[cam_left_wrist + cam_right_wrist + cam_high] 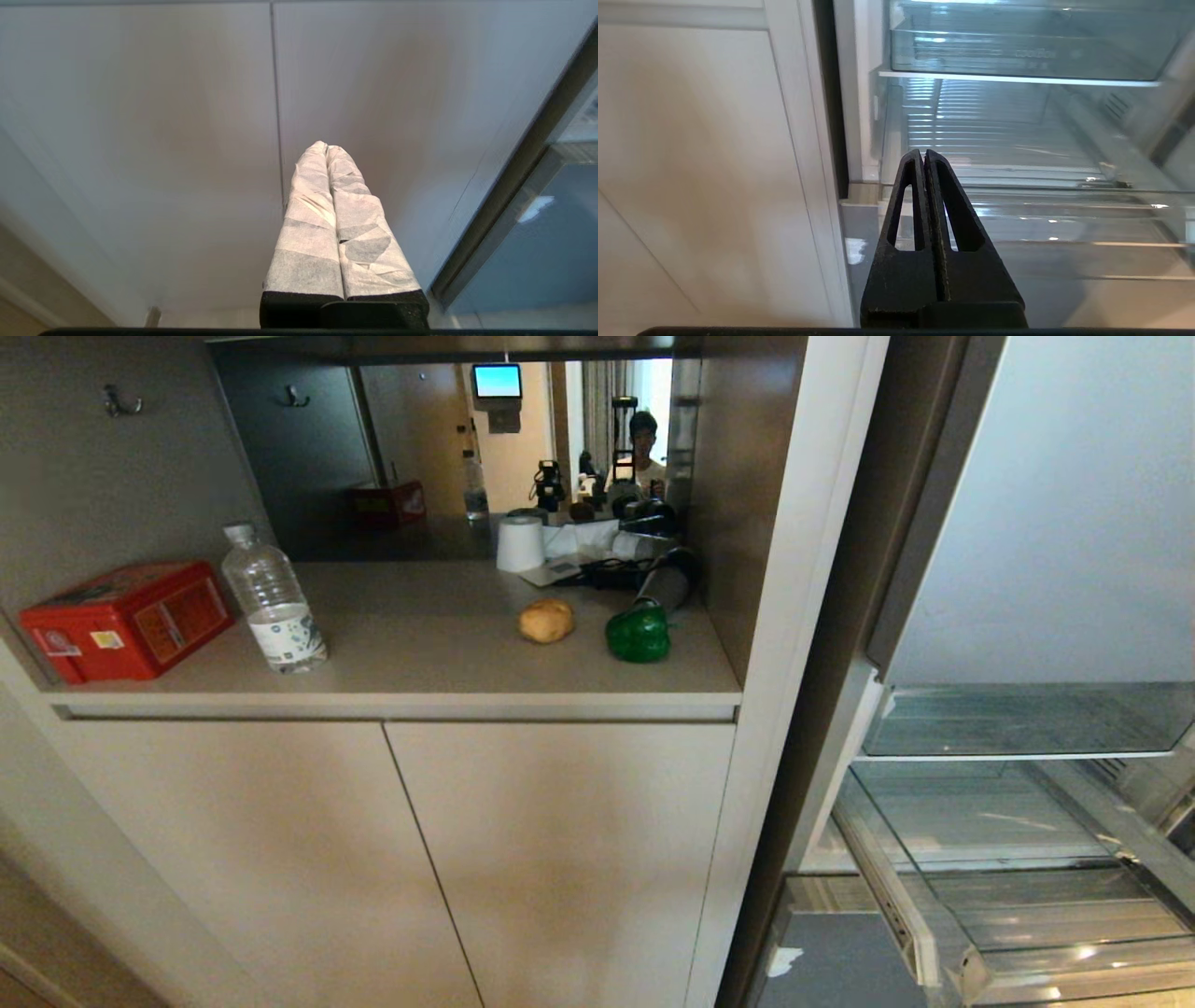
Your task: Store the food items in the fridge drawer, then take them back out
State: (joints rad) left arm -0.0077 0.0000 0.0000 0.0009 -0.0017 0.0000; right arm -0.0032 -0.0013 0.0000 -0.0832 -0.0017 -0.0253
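Both gripper pairs closed (empty); one pepper (638, 634), one potato (546, 620) on counter (420, 644).

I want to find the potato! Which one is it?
Look at the beige counter above the two cabinet doors. Near its right end, two small foods sit side by side. The potato is the tan-brown lump, left of the shiny green pepper.
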